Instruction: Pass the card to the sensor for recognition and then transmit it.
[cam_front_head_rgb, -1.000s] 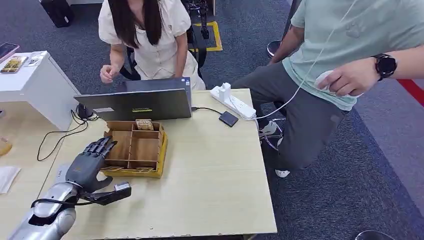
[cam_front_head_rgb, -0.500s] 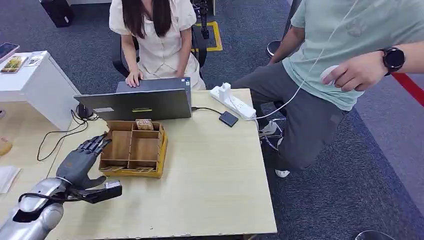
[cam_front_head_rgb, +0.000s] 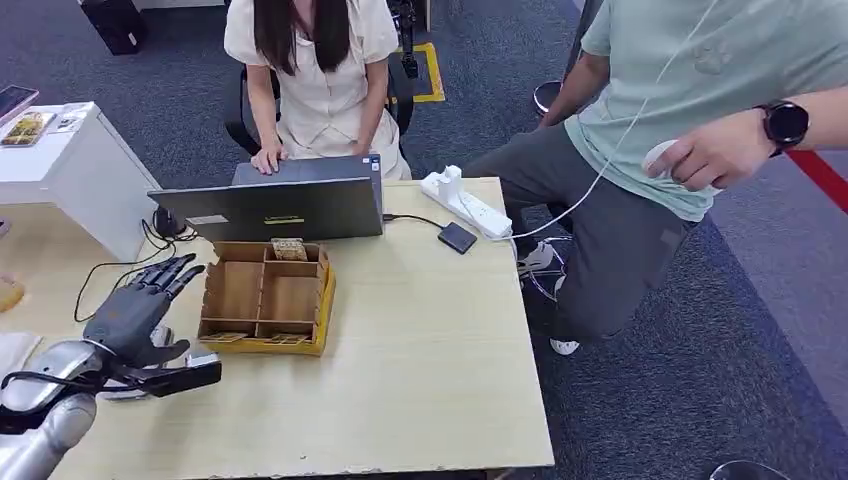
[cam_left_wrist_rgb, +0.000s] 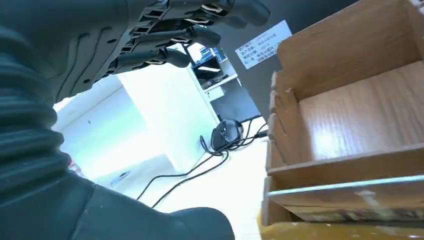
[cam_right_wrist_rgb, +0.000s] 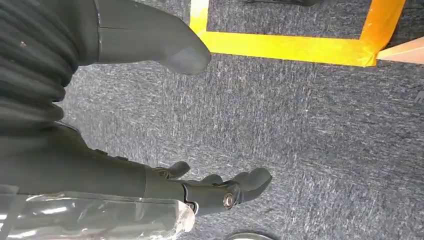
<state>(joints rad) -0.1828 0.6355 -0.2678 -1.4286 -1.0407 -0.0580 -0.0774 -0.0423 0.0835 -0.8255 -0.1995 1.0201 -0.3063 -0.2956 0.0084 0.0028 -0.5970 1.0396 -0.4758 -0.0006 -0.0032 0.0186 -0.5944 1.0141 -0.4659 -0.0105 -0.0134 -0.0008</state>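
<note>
While the left hand (cam_front_head_rgb: 135, 315) hovers at lower left of the head view, fingers spread and holding nothing, a wooden box (cam_front_head_rgb: 268, 297) sits just right of it, cards (cam_front_head_rgb: 288, 249) in its top compartment, and a small dark sensor (cam_front_head_rgb: 457, 237) lies at upper centre. From the left wrist, open fingers (cam_left_wrist_rgb: 165, 37) reach beside the box (cam_left_wrist_rgb: 350, 125). From the right wrist, the right hand (cam_right_wrist_rgb: 150, 165) hangs over grey carpet (cam_right_wrist_rgb: 310, 130), fingers loosely apart, empty.
</note>
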